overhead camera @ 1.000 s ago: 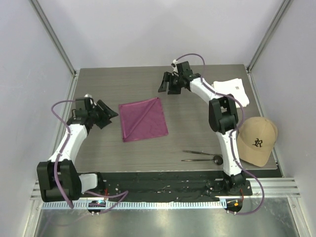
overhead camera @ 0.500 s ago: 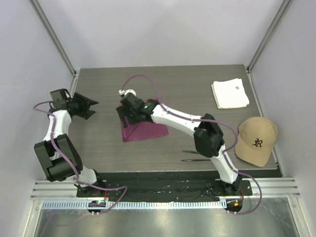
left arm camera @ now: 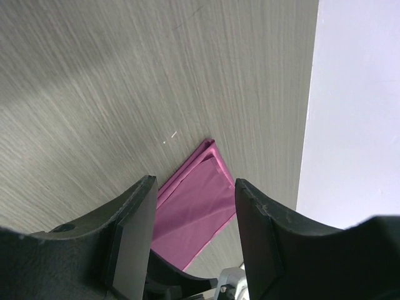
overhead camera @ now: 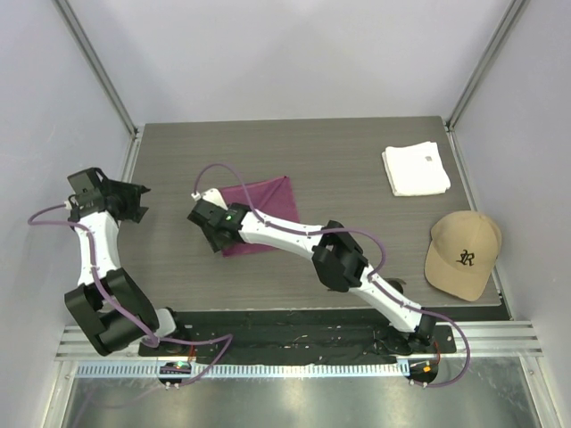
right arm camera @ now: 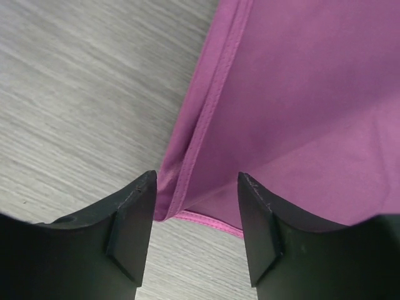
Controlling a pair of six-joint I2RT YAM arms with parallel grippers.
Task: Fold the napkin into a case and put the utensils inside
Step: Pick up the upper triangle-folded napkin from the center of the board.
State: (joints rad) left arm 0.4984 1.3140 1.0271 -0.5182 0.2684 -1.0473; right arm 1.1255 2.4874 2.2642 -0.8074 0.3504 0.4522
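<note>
The napkin (overhead camera: 268,198) lies flat on the table (overhead camera: 375,214), folded, with a doubled edge on its left side. The right gripper (right arm camera: 195,184) hangs over its near left corner. Its jaws stand apart and hold nothing, and the corner lies in the gap between them. The left gripper (left arm camera: 195,184) is well apart from the cloth, also parted and empty.

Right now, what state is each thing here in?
Napkin: folded, lying flat.
Left gripper: open, empty, away from the napkin.
Right gripper: open, over the napkin's corner.
White cloth: folded, flat.
Cap: upright, on its brim.
</note>
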